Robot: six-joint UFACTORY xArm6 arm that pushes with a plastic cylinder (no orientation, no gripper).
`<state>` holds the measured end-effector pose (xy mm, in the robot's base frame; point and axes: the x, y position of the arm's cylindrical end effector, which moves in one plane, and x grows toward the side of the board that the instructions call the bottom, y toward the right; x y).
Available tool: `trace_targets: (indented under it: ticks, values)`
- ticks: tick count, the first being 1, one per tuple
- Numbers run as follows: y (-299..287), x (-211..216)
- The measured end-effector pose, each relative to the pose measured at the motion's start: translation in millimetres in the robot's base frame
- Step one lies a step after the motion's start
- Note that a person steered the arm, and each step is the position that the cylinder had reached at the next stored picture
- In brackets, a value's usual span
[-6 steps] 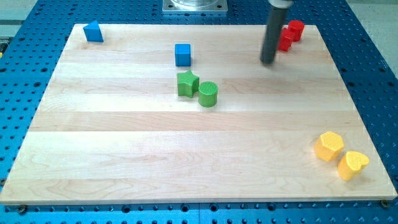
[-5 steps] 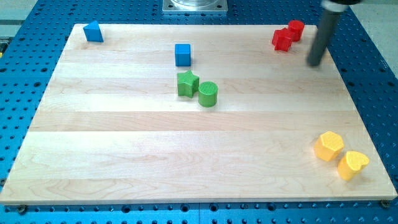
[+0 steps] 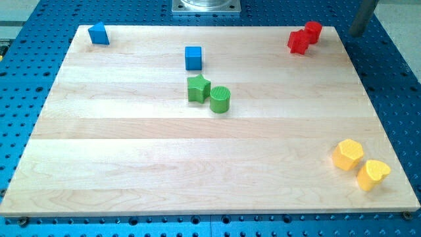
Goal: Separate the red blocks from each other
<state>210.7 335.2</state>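
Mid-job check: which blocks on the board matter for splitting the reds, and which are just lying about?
Job:
- red block, toward the view's left of the pair
- red block, touching it at the board's top right corner
- my tip, off the board to their right

Lying about:
- blue cube
- blue block
- green star
- green cylinder
- yellow hexagon
- yellow heart

Two red blocks at the board's top right, touching; left red block nearer, right red block behind
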Motion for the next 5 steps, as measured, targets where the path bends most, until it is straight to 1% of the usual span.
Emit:
trace_targets:
  ticks: [1,2,3,4,5]
  values:
    - [-24,0]
    - [-90,10]
    - [-171,17]
    - [-176,41]
    - [-188,46]
